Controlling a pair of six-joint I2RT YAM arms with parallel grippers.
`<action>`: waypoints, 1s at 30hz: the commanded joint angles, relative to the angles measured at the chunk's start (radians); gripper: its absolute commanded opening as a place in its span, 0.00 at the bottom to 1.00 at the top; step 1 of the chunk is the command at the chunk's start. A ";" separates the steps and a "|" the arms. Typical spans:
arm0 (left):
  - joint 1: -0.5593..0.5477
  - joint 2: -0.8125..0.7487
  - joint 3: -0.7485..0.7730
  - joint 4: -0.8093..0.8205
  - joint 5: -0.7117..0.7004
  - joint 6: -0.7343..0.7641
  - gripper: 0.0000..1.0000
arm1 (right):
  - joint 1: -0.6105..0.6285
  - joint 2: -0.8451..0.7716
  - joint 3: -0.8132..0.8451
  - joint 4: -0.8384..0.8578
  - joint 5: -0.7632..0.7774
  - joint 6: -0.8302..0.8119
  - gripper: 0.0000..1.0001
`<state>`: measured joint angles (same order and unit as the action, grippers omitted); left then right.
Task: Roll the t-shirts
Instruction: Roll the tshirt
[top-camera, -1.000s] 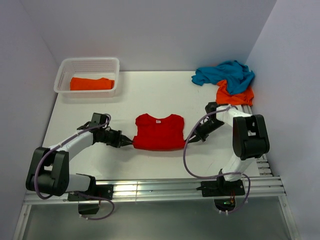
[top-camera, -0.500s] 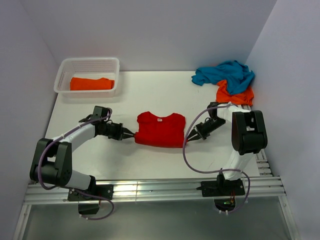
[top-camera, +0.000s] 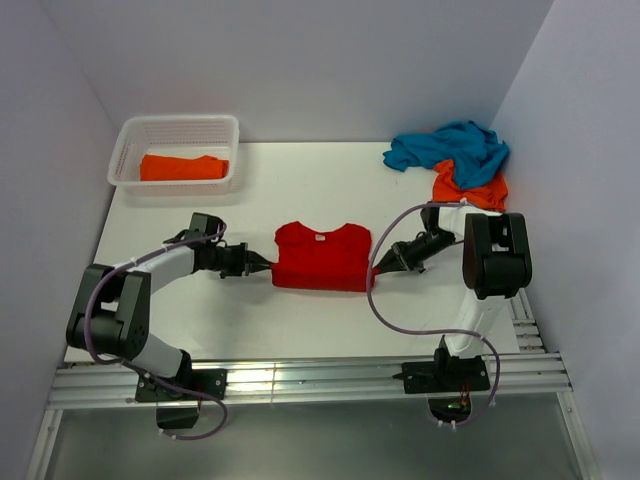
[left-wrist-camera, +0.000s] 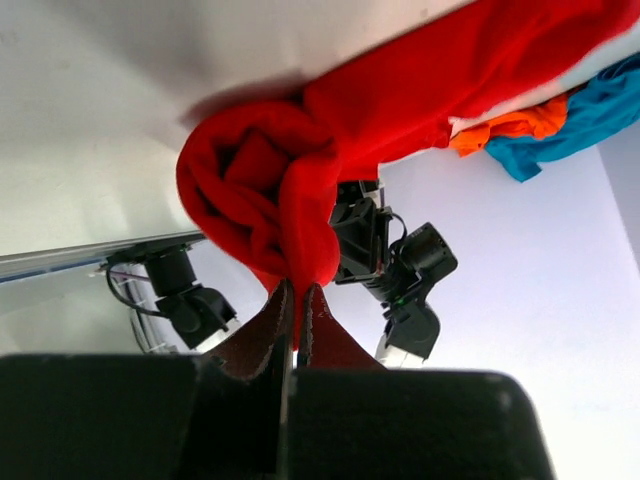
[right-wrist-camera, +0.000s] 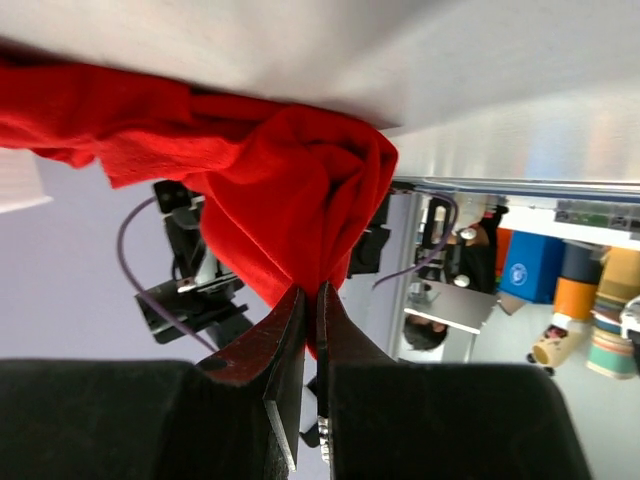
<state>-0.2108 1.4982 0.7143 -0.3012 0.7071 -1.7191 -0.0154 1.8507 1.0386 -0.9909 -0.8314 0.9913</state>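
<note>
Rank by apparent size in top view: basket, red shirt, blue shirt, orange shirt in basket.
basket
red shirt
blue shirt, bunched up; close to the red one, so unsure
orange shirt in the basket

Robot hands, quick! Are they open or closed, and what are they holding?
Left hand: closed, pinching one side of the red t-shirt.
Right hand: closed, pinching the opposite side of the same shirt.
</note>
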 joint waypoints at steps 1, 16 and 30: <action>0.014 0.045 0.019 0.059 -0.017 -0.075 0.01 | -0.024 0.024 0.046 -0.002 0.008 0.064 0.00; 0.039 0.243 0.097 0.180 -0.052 -0.200 0.01 | -0.037 0.179 0.214 0.018 0.048 0.217 0.00; 0.064 0.421 0.183 0.197 -0.081 -0.211 0.00 | -0.037 0.295 0.265 0.152 0.117 0.452 0.00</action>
<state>-0.1715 1.8355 0.9031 -0.0448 0.6815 -1.8999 -0.0345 2.0541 1.3125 -0.9501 -0.7914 1.3804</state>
